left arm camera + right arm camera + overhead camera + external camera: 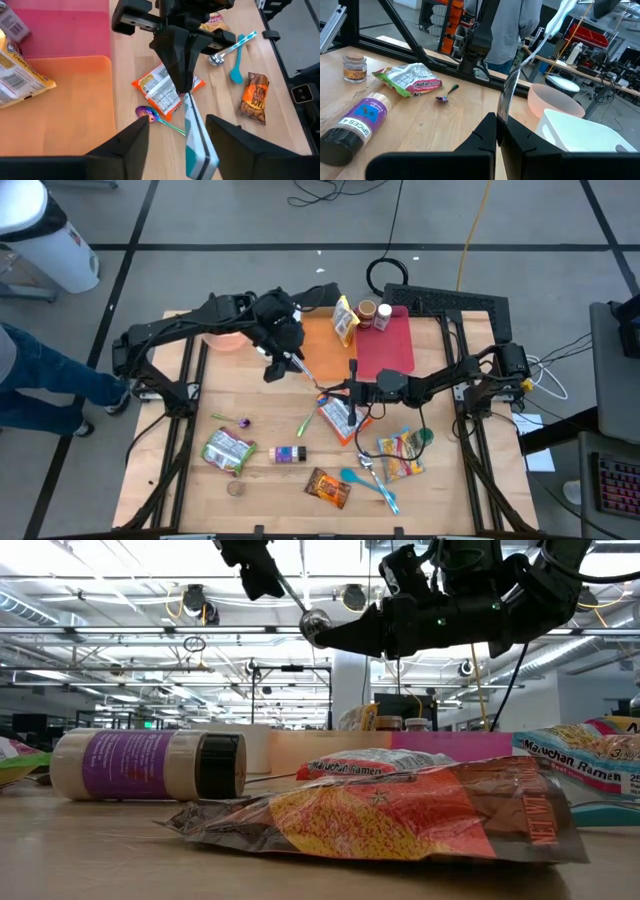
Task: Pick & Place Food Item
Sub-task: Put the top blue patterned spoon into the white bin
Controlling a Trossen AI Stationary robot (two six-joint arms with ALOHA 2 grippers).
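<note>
Two grippers meet on one spoon [199, 142]. My right gripper [499, 132] is clamped on one end. My left gripper [172, 145] stands apart around the handle. Ramen packet [161, 90] lies on the table below both.

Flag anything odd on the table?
The spice bottle lies on its side. Odder: right gripper is shut on a spoon in mid-air, handle reaching the left gripper; no food item held.

Overhead, table-level and two wrist cameras (close) share the table [260, 480].
</note>
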